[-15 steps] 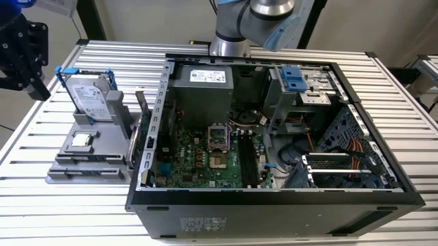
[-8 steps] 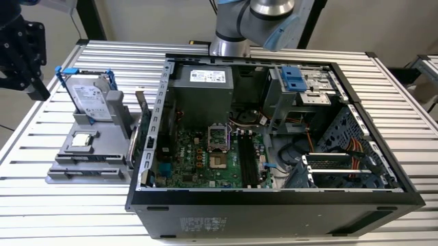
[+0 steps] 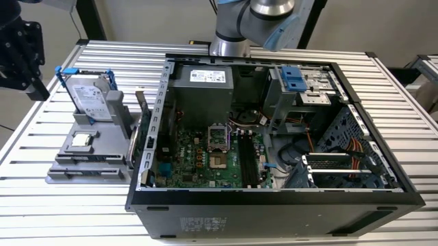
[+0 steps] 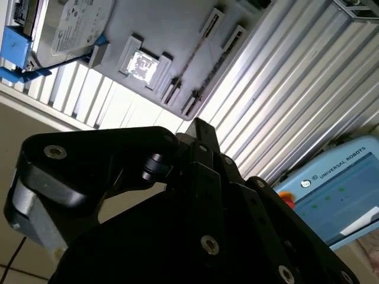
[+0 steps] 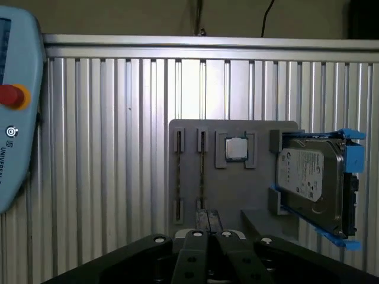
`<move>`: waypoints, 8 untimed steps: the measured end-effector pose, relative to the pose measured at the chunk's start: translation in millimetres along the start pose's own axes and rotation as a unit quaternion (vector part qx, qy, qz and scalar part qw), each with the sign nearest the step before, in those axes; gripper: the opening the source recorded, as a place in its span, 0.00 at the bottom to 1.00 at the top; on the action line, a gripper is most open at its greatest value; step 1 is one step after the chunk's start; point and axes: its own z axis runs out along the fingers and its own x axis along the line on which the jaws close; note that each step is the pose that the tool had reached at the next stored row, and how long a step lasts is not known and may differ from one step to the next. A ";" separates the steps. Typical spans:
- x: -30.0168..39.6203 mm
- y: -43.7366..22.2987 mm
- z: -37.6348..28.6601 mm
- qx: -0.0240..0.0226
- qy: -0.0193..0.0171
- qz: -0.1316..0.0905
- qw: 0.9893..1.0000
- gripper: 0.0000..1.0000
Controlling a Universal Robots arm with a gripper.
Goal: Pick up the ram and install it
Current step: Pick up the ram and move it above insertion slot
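Awaiting pickup, ram [image 5: 202, 171] sits in grey holder [image 3: 89, 171], 9 o'clock of computer case [image 3: 274, 197] in exterior view; gripper [image 5: 207, 216] closed, empty.

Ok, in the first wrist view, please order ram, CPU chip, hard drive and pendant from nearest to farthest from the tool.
1. ram, in a holder slot, just beyond the tool
2. CPU chip, in its holder pocket
3. hard drive, at the holder's edge
4. pendant, off the holder
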 end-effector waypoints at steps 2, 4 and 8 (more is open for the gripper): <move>0.0 0.0 0.0 0.000 0.000 -0.009 1.000 0.00; 0.0 0.0 0.0 -0.001 0.001 -0.018 1.000 0.00; 0.0 0.0 0.0 -0.001 0.001 -0.037 0.999 0.00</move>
